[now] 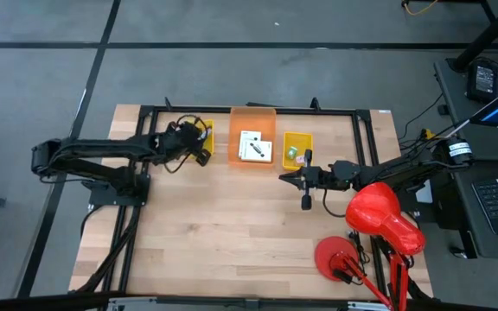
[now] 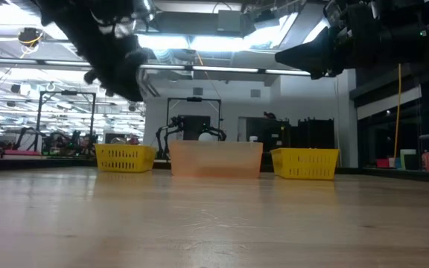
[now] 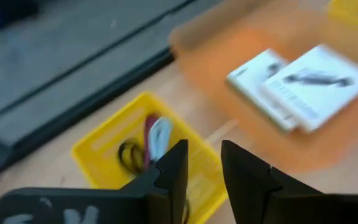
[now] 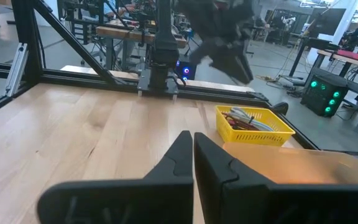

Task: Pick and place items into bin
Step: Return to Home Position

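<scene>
The two white cards [image 1: 255, 147] lie flat in the orange bin [image 1: 253, 112]. A maroon cord [image 3: 149, 127], a black cord [image 3: 129, 155] and a pale cable [image 3: 160, 138] sit coiled in the left yellow bin [image 3: 107, 134], and something green [image 1: 292, 154] rests in the right yellow bin [image 1: 302, 137]. No loose item shows on the wooden surface [image 1: 232, 233], so the sorting looks finished.

The left pincer [image 3: 204, 158] hangs over the left yellow bin with its fingers slightly spread and nothing between them. The right pincer [image 4: 193, 146] is pressed together, empty, and raised above the surface just in front of the right yellow bin.

The main risk lies with the left arm's retreat. If it pulls back low rather than lifting first, a finger could clip the bin's rim and slide or tip the bin, which looks light. It could also hook a cord loop and drag it back out. The right arm could likewise nudge the right yellow bin if it swings toward it.
</scene>
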